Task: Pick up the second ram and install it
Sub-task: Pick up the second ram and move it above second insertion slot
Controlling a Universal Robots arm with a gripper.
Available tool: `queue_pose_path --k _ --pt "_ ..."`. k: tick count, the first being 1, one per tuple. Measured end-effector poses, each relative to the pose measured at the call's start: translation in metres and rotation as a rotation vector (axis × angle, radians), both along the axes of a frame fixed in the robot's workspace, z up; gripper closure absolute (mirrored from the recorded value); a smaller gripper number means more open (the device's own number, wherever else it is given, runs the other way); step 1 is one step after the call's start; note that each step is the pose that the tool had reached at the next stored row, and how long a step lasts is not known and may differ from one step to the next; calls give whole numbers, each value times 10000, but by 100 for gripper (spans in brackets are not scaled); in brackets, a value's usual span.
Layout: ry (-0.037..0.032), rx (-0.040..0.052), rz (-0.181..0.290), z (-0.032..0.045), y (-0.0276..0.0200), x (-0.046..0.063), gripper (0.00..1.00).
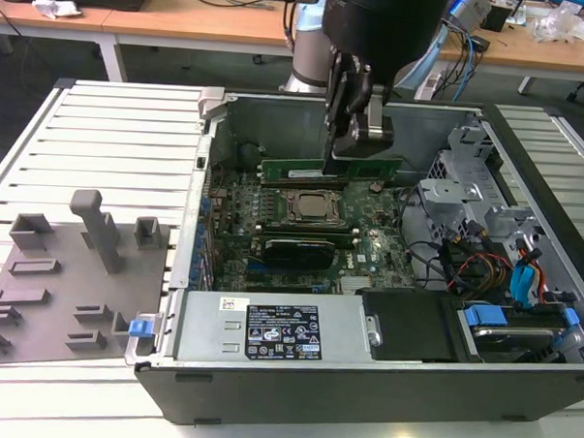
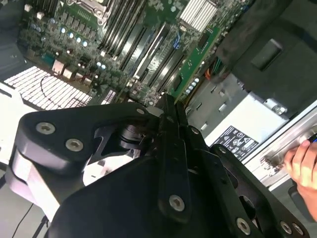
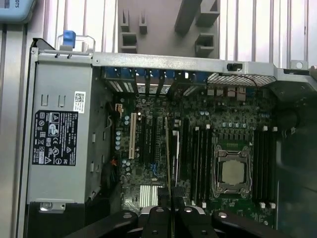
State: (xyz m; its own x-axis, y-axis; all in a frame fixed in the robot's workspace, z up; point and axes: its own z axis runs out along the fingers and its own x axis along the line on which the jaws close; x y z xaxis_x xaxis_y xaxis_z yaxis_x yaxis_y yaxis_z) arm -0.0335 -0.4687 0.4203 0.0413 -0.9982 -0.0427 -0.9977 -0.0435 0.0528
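My gripper [image 1: 331,151] is shut on the second ram [image 1: 372,165], a long green stick held near its middle, with a length showing on each side of the fingers. It hangs low inside the open computer case, over the memory slots just beyond the CPU socket [image 1: 315,206]. In the first wrist view the ram [image 3: 168,148] shows edge-on as a thin line running out from the gripper [image 3: 168,198] over the motherboard, beside the black slots [image 3: 200,158]. In the second wrist view the closed gripper [image 2: 170,114] points down at the board.
The grey power supply [image 1: 277,332] fills the case's near side. Cables and a drive bay [image 1: 503,277] crowd the exterior view's right. A grey moulded tray [image 1: 77,268] lies on the slatted table at the exterior view's left. A person's hand [image 2: 303,166] rests at the case edge.
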Motion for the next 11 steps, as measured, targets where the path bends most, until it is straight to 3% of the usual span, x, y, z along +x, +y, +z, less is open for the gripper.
queue_pose_path --k 11 --pt "12 0 1 -6 2 373 87"
